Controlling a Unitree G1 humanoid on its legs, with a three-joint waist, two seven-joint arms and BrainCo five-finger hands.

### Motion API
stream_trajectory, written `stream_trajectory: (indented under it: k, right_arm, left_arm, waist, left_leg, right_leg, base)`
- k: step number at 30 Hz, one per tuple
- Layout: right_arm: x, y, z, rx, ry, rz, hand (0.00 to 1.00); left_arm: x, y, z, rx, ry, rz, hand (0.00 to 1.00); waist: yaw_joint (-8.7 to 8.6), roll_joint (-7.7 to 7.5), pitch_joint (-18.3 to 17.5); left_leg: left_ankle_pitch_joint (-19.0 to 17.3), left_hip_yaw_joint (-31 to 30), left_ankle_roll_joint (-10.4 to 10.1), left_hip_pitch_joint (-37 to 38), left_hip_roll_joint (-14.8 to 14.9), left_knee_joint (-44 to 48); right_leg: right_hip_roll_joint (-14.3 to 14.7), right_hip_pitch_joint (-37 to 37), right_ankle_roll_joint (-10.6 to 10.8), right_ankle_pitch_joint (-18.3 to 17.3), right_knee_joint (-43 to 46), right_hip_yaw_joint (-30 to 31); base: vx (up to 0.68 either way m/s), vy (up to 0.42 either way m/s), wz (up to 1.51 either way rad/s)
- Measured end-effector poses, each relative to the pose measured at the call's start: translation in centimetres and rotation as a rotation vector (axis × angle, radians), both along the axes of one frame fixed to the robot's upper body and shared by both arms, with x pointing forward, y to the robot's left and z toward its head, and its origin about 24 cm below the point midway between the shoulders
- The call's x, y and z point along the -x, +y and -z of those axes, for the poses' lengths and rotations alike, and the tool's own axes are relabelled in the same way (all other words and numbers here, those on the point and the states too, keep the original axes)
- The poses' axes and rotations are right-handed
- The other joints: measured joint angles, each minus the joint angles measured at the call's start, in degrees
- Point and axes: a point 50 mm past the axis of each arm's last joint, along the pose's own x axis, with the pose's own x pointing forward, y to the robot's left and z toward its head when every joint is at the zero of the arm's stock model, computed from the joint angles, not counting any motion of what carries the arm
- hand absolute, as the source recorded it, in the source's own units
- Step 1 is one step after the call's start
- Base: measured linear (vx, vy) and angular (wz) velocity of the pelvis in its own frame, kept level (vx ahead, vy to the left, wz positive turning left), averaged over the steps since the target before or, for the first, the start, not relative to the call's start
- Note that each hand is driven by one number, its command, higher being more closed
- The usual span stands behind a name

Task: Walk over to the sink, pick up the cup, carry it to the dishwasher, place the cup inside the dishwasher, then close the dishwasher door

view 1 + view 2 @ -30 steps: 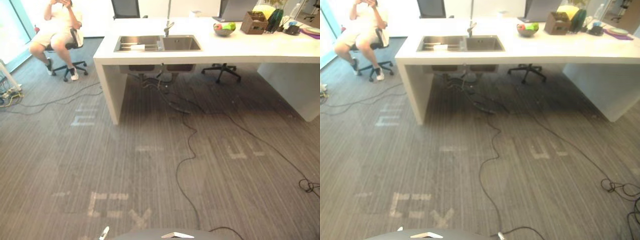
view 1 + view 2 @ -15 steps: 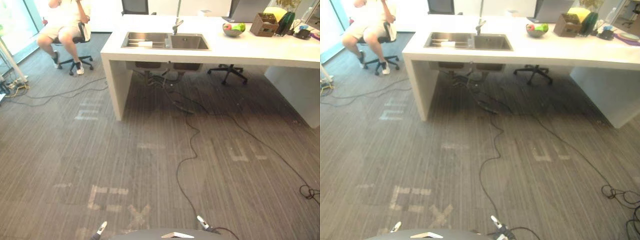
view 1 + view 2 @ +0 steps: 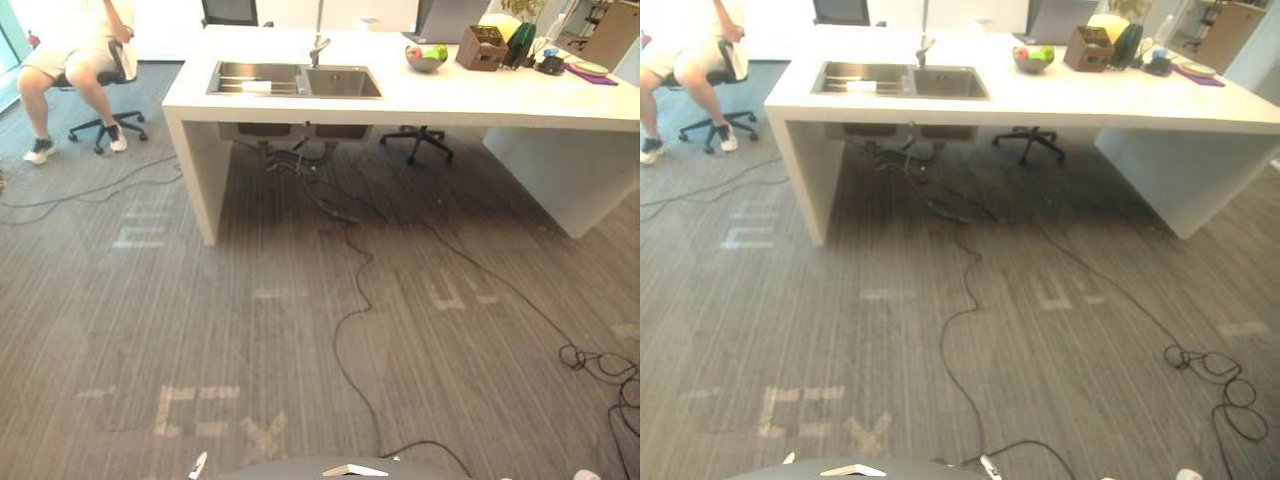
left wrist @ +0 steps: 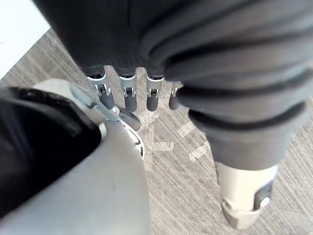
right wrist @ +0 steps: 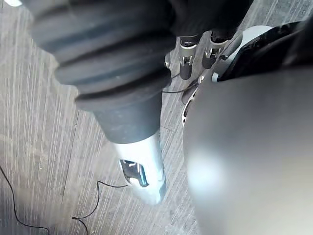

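Currently the task is sitting in its opening stage: the robot is standing on the carpeted floor, well apart from the counter, so the walk to the sink is only partly covered. The cup is not resolving at this range; a pale item is lying in the sink's left basin, and whether it is the cup cannot be told. Judging from this, the pick-up, the carry, the placing in the dishwasher and the closing of its door are all remaining.

The left robot hand is hanging beside the body, pointing down at the floor, with fingers straight and relaxed and carrying nothing. The right robot hand is hanging likewise, fingers loose and empty. A person is sitting on a chair beyond the counter's left end.
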Motion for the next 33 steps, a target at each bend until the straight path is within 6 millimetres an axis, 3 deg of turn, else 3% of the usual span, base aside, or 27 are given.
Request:
stream_trajectory:
  k: [5,7,8,9,10,11,12,14,16,17,18,20,21,22,23,24,25,26,27,29,30,31,33]
  right_arm:
    - [-0.9,-0.3,-0.1,0.036,-0.024,-0.077,0.0]
    - [-1.2,-0.6,-0.2,0.042,-0.028,-0.081,0.0]
    - [-1.9,-0.6,-0.3,0.043,-0.045,-0.077,0.0]
    - [-1.9,-0.7,-0.3,0.041,-0.045,-0.064,0.0]
    - [-2.5,-1.0,-0.4,0.047,-0.06,-0.05,0.0]
    - [-3.0,-1.2,-0.5,0.051,-0.074,-0.035,0.0]
    - [-3.0,-1.2,-0.5,0.052,-0.077,-0.014,0.0]
    - [-2.7,-1.0,-0.4,0.043,-0.072,0.026,0.0]
    - [-2.3,-0.7,-0.3,0.037,-0.061,0.038,0.0]
    - [-2.0,-0.4,-0.3,0.03,-0.057,0.055,0.0]
    - [-1.9,-0.2,-0.2,0.018,-0.059,0.071,0.0]
    - [-0.9,0.0,-0.1,0.012,-0.037,0.094,0.0]
    - [0.2,0.0,0.0,0.01,-0.005,0.116,0.0]
    - [1.0,0.2,0.0,0.006,0.017,0.129,0.0]
    - [2.5,0.0,0.1,0.007,0.054,0.158,0.0]
    - [3.2,-0.2,0.0,0.005,0.068,0.193,0.0]
    - [3.3,-0.7,0.0,0.014,0.068,0.2,0.0]
    - [3.0,-1.1,-0.1,0.022,0.057,0.211,0.0]
    - [2.8,-1.2,-0.1,0.022,0.05,0.237,0.0]
    - [2.8,-1.4,-0.1,0.024,0.045,0.258,0.0]
    - [2.8,-1.6,-0.2,0.028,0.045,0.254,0.0]
    - [2.8,-2.2,-0.3,0.04,0.04,0.243,0.0]
    - [2.2,-2.7,-0.3,0.059,0.028,0.206,0.0]
  left_arm:
    - [-0.1,-0.2,0.0,0.008,-0.033,-0.083,0.0]
    - [-0.5,-0.4,0.0,0.006,-0.054,-0.082,0.0]
    - [-0.7,-0.4,0.0,0.002,-0.071,-0.072,0.0]
    - [-1.0,-0.4,0.0,0.003,-0.083,-0.073,0.0]
    - [-1.5,-0.3,-0.1,-0.005,-0.113,-0.086,0.0]
    - [-1.9,-0.3,-0.2,-0.018,-0.134,-0.089,0.0]
    - [-2.4,-0.1,-0.3,-0.033,-0.159,-0.086,0.0]
    - [-4.4,0.3,-1.0,-0.062,-0.251,-0.112,0.0]
    - [-9.4,-0.3,-2.7,-0.065,-0.46,-0.119,0.0]
    - [-13.1,-1.1,-4.4,-0.058,-0.61,-0.101,0.0]
    - [-16.1,-1.9,-6.3,-0.072,-0.749,-0.043,0.0]
    - [-19.1,-3.1,-9.1,-0.095,-0.919,0.043,0.0]
    - [-20.3,-3.5,-10.9,-0.109,-1.012,0.072,0.0]
    - [-20.8,-3.6,-11.7,-0.119,-1.053,0.09,0.0]
    - [-21.4,-4.0,-13.1,-0.127,-1.116,0.097,0.0]
    - [-21.8,-4.5,-14.5,-0.13,-1.176,0.106,0.0]
    - [-22.1,-4.7,-15.4,-0.137,-1.215,0.114,0.0]
    - [-22.6,-5.1,-17.1,-0.146,-1.285,0.131,0.0]
    - [-22.9,-5.4,-18.3,-0.153,-1.329,0.15,0.0]
    - [-22.8,-6.3,-18.7,-0.148,-1.336,0.186,0.0]
    - [-22.6,-6.7,-19.0,-0.148,-1.337,0.194,0.0]
    - [-22.6,-6.9,-19.3,-0.151,-1.337,0.189,0.0]
    - [-22.6,-6.5,-20.1,-0.178,-1.356,0.162,0.0]
  waist:
    - [-0.16,-0.09,0.2]
    - [-0.3,0.23,0.6]
    - [-0.68,0.09,0.9]
    - [-0.68,0.01,1.3]
    - [-0.78,0.25,2.1]
    - [-1.15,-0.05,3.0]
    - [-1.24,-0.63,3.3]
    - [-1.5,-0.91,4.1]
    - [-1.8,-1.35,4.8]
    - [-2.31,-1.44,5.4]
    - [-2.51,-1.58,5.5]
    - [-2.52,-1.68,5.5]
    - [-3.1,-1.85,5.5]
    - [-3.52,-2.15,5.5]
    - [-4.04,-1.47,5.9]
    - [-4.33,1.6,5.1]
    - [-4.19,2.7,5.0]
    - [-4.19,3.29,5.0]
    - [-4.15,3.35,4.9]
    - [-4.17,3.79,4.0]
    - [-4.15,4.08,3.5]
    - [-4.13,5.0,3.2]
    - [-3.41,5.6,3.6]
  left_leg:
    - [-0.3,0.4,0.0,0.0,0.0,0.0]
    - [-0.9,-0.3,0.3,-0.5,0.0,0.3]
    - [-1.3,-0.9,0.9,-1.3,-0.3,1.3]
    - [-1.5,-0.9,1.5,-1.8,-0.4,1.7]
    - [-3.0,-0.7,2.1,-2.1,-0.5,3.0]
    - [-3.6,-0.9,2.3,-1.6,-1.1,3.9]
    - [-4.5,-1.4,2.4,-0.9,-1.4,4.7]
    - [-5.6,-2.9,2.5,0.3,-1.1,6.1]
    - [-6.6,-5.3,2.0,0.6,0.1,7.5]
    - [-7.1,-7.2,1.2,1.4,1.3,7.6]
    - [-7.8,-8.5,0.1,2.2,2.2,7.4]
    - [-9.6,-9.6,-1.8,3.7,3.0,7.4]
    - [-11.3,-11.4,-3.3,4.9,2.9,7.8]
    - [-12.3,-12.5,-3.9,5.7,2.7,8.3]
    - [-14.5,-14.3,-4.9,7.5,4.3,9.1]
    - [-16.6,-15.1,-5.2,7.9,6.9,10.2]
    - [-17.2,-15.2,-5.1,8.1,8.0,10.9]
    - [-17.3,-15.5,-5.7,8.0,9.4,13.7]
    - [-16.8,-17.6,-6.6,6.8,10.4,19.6]
    - [-15.2,-20.1,-7.6,2.7,12.2,30.2]
    - [-10.8,-22.7,-9.3,-2.2,13.0,40.6]
    - [-4.8,-23.4,-8.4,-8.4,14.7,52.4]
    - [-6.4,-20.7,-3.4,-16.2,16.7,66.3]
  right_leg:
    - [0.0,-0.2,0.0,-0.1,0.5,0.3]
    - [-0.7,-3.1,0.6,-3.5,6.2,-0.1]
    - [-2.1,-6.6,0.9,-6.8,13.7,-0.3]
    - [-2.9,-8.4,1.3,-7.9,17.9,-0.5]
    - [-5.7,-14.2,0.3,-10.1,31.8,-2.3]
    - [-8.5,-17.8,-1.5,-10.7,42.3,-3.7]
    - [-10.6,-19.7,-1.8,-9.2,48.4,-4.0]
    - [-11.7,-22.7,0.2,-10.6,53.6,-3.4]
    - [-11.4,-24.6,1.2,-12.7,50.9,-3.8]
    - [-10.8,-24.5,1.1,-12.2,44.0,-5.3]
    - [-9.4,-24.5,0.7,-9.3,34.1,-5.1]
    - [-8.5,-24.4,1.2,-3.7,20.8,-3.6]
    - [-9.0,-23.9,1.3,-2.6,17.5,-1.0]
    - [-10.1,-23.6,1.6,-3.1,18.2,-0.5]
    - [-10.4,-24.4,1.4,-0.6,24.8,-1.9]
    - [-9.7,-26.1,-1.0,-5.7,31.8,-3.5]
    - [-9.3,-26.9,-1.2,-8.3,34.7,-4.0]
    - [-9.2,-27.6,-1.7,-13.2,39.8,-4.8]
    - [-8.8,-26.7,-2.3,-17.0,42.7,-5.6]
    - [-7.5,-24.4,-2.6,-19.8,43.3,-6.8]
    - [-6.4,-22.3,-2.8,-21.2,42.3,-7.8]
    - [-4.4,-19.3,-3.3,-21.6,39.2,-8.4]
    - [-2.1,-14.9,-4.0,-21.4,34.7,-8.5]
  base:
    - [-0.01,-0.004,-0.04]
    - [-0.03,0.004,0.13]
    - [0.0,0.026,0.17]
    - [-0.03,0.041,0.08]
    - [0.0,0.038,0.02]
    - [0.02,0.031,0.03]
    - [0.14,0.001,0.15]
    - [0.19,-0.046,0.24]
    - [0.23,-0.128,0.57]
    - [0.35,-0.219,0.77]
    - [0.36,-0.244,0.69]
    - [0.38,-0.283,0.46]
    - [0.45,-0.344,0.61]
    - [0.5,-0.382,0.79]
    - [0.5,-0.379,0.74]
    - [0.5,-0.358,0.57]
    - [0.48,-0.332,0.36]
    - [0.49,-0.338,0.24]
    - [0.48,-0.34,0.24]
    - [0.45,-0.33,0.19]
    - [0.48,-0.332,0.2]
    - [0.38,-0.226,0.1]
    - [0.39,-0.133,-0.03]
